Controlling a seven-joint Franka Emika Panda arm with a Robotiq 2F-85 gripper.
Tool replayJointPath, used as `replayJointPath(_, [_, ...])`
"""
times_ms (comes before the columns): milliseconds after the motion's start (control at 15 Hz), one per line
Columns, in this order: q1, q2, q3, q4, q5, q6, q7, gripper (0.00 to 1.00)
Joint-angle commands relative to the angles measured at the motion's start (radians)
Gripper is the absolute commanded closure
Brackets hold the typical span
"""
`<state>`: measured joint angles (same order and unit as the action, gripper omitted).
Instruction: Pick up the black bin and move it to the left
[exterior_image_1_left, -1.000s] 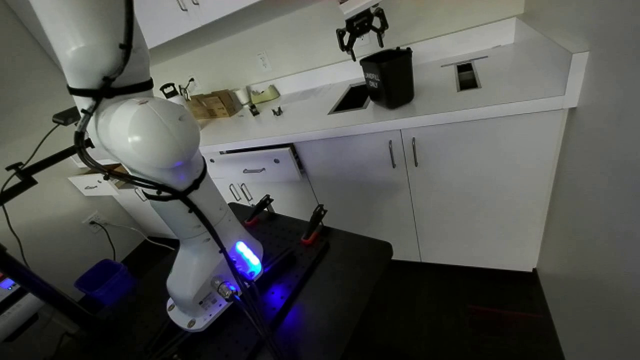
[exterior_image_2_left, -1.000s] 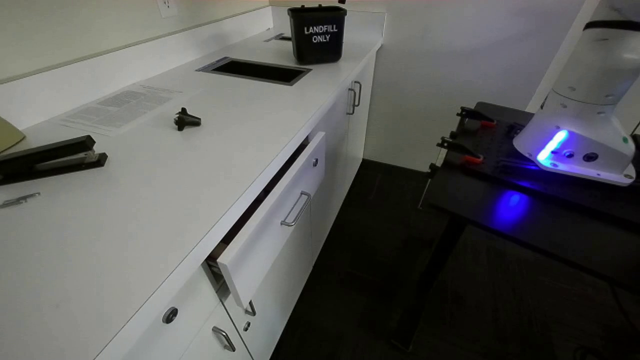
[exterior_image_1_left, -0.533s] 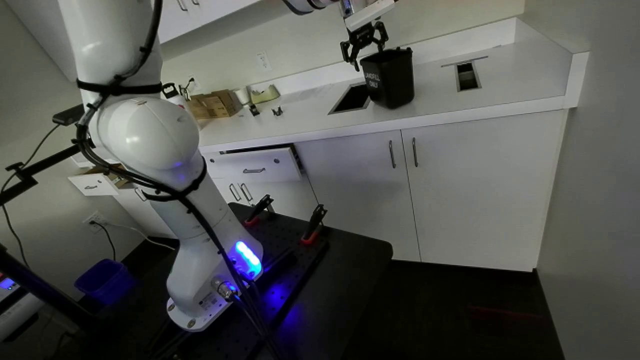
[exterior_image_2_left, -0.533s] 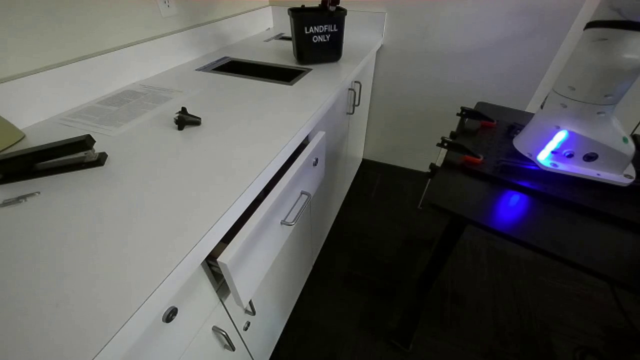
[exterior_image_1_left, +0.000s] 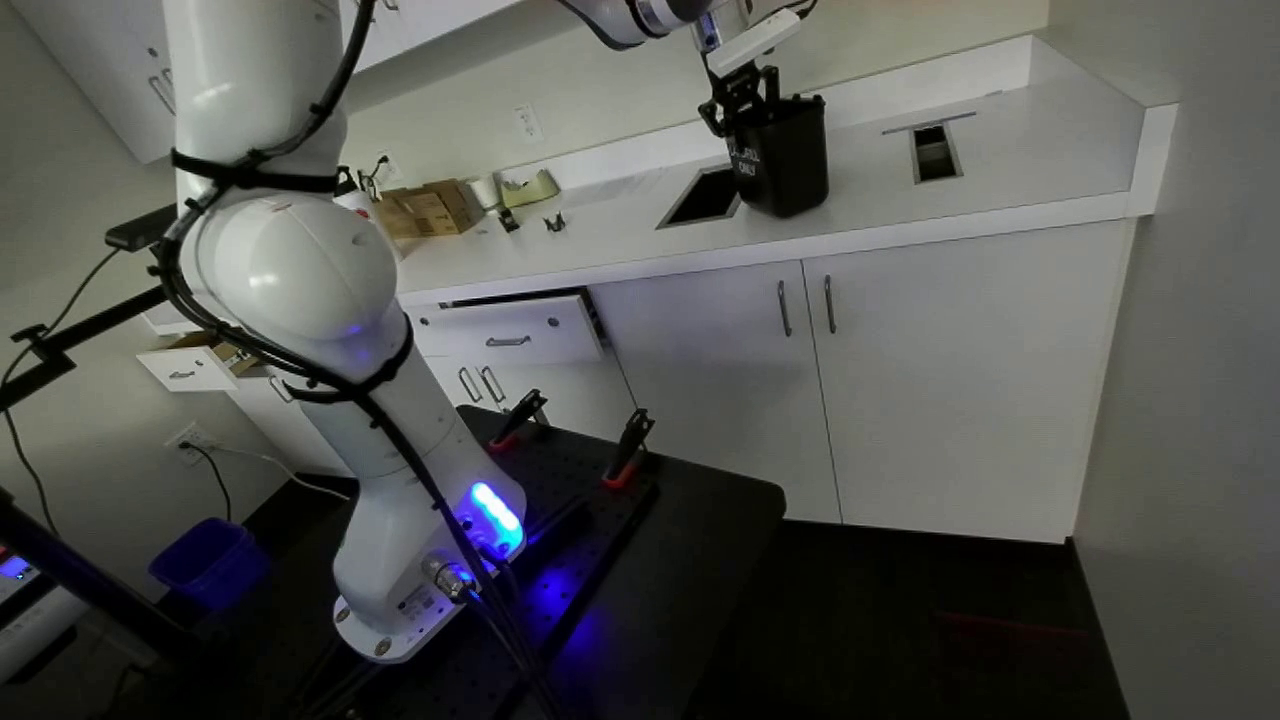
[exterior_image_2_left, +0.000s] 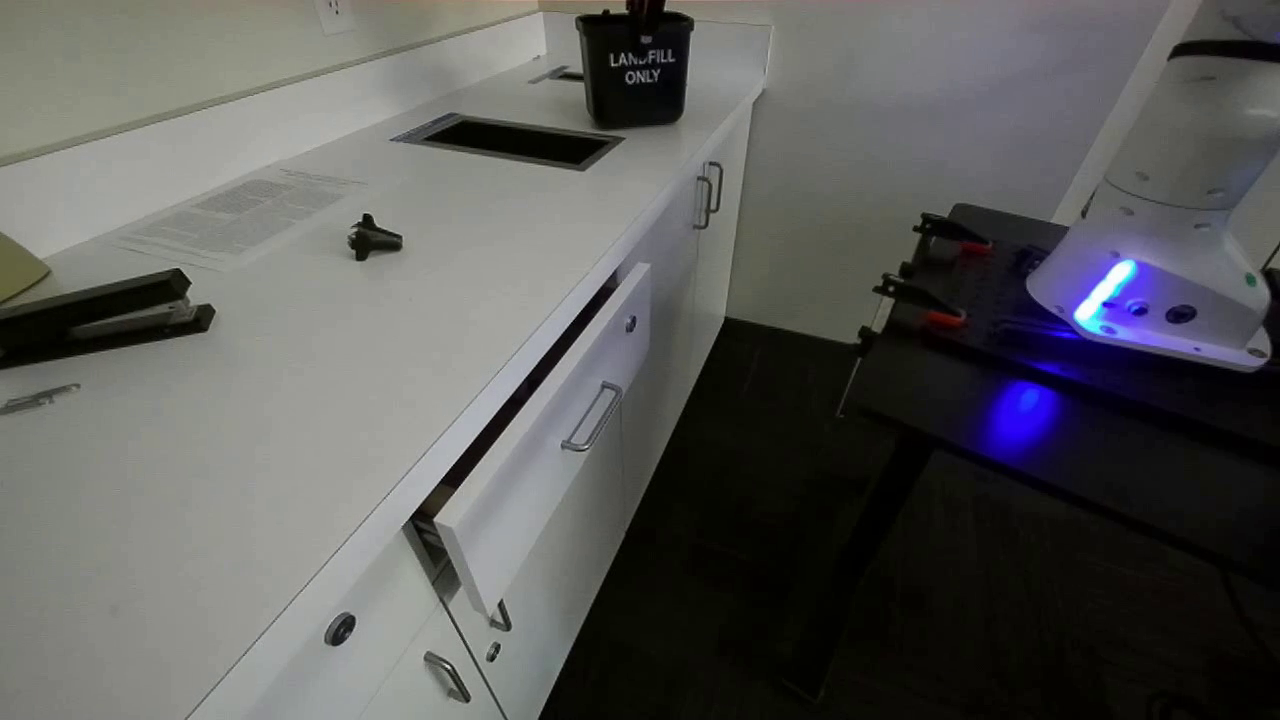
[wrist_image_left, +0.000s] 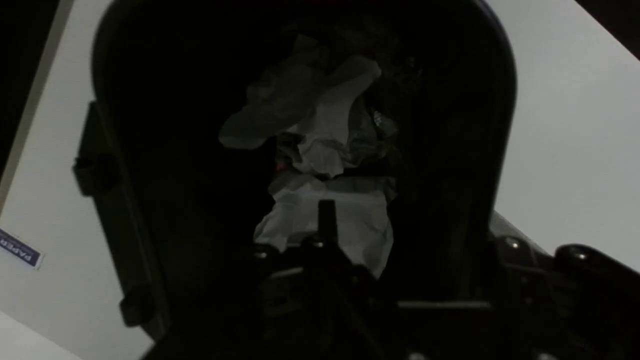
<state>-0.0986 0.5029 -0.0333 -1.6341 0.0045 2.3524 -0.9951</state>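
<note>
The black bin (exterior_image_1_left: 790, 165), lettered "LANDFILL ONLY", stands upright on the white countertop (exterior_image_1_left: 620, 230); it also shows in an exterior view (exterior_image_2_left: 637, 100). My gripper (exterior_image_1_left: 742, 115) is down at the lettered side's rim, with one finger outside over the lettering (exterior_image_2_left: 648, 42) and the other inside. In the wrist view the gripper (wrist_image_left: 419, 227) has its fingers apart, straddling the bin wall. The bin's rim (wrist_image_left: 504, 115) frames crumpled white paper (wrist_image_left: 362, 220) inside. The inner fingertip is hidden in the exterior views. I see no contact between fingers and wall.
A dark rectangular opening (exterior_image_1_left: 705, 195) lies beside the bin, and a smaller one (exterior_image_1_left: 935, 152) lies beyond it. A staple remover (exterior_image_2_left: 375, 240), a stapler (exterior_image_2_left: 100, 312) and a printed sheet (exterior_image_2_left: 245, 210) lie on the counter. A drawer (exterior_image_2_left: 550, 450) stands partly open below.
My gripper has come down from above the bin and slightly across, so its fingers now straddle the rim of the lettered side. The bin has not moved.
</note>
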Motion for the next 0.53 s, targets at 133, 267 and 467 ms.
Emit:
replayJointPath(133, [-0.025,0.041,0.024,0.07,-0.025,-0.035,0.015,0.88])
replayJointPath(267, [-0.026,0.042,0.024,0.073,-0.028,-0.038,0.018,0.99])
replayJointPath(467, [-0.019,-0.006,0.023,0.034,-0.044,-0.066,0.014,1.0])
